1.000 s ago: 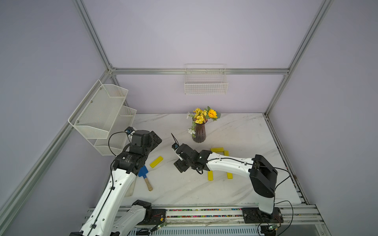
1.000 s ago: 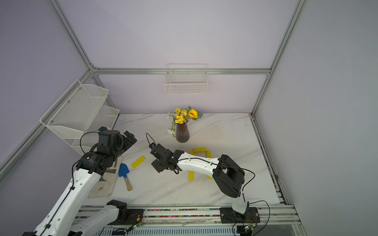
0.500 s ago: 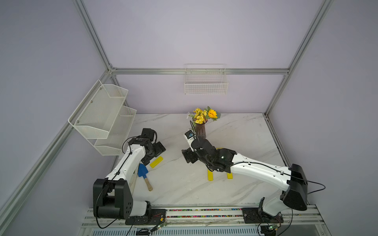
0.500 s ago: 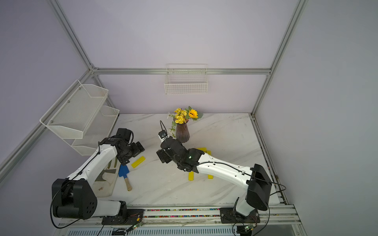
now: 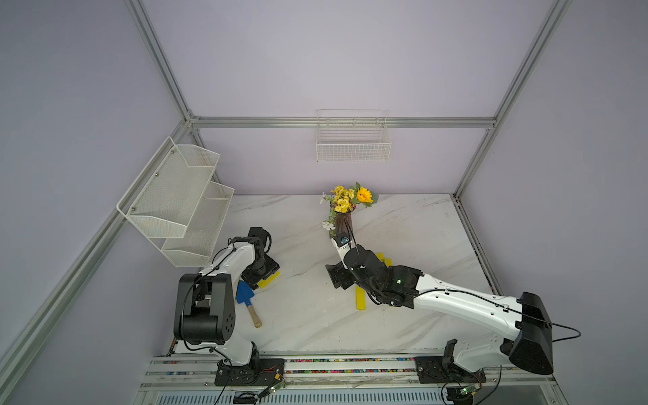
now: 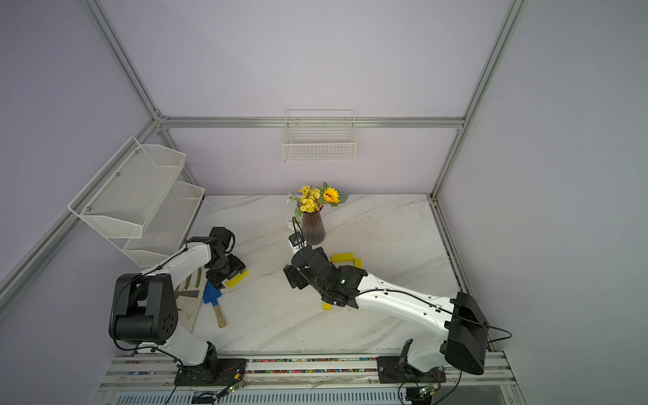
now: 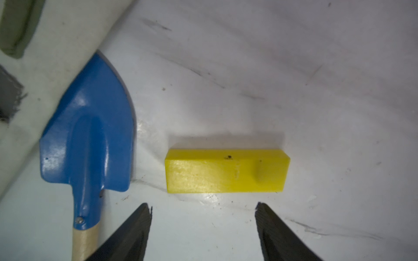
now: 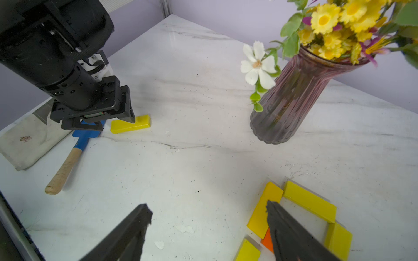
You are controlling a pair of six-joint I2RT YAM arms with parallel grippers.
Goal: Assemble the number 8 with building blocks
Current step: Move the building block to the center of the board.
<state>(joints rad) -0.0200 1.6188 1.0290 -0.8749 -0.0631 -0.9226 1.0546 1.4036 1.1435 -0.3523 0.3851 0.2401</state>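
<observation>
Five yellow blocks [image 8: 130,123] — one orange block [image 8: 266,241]

A small, flat, rectangular bright yellow block [image 7: 227,171] lies alone on the white marble tabletop [image 5: 315,315], well apart from the others. Those form a partly built blocky figure [image 8: 264,210]. Three yellow bars [image 8: 308,204] make the top and two sides of a square. A mostly hidden orange bar [image 8: 268,243] lies at its open end, with another yellow bar [image 8: 247,252] just beyond.

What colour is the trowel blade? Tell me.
Glossy blue blade, clearest in the left wrist view.
</observation>
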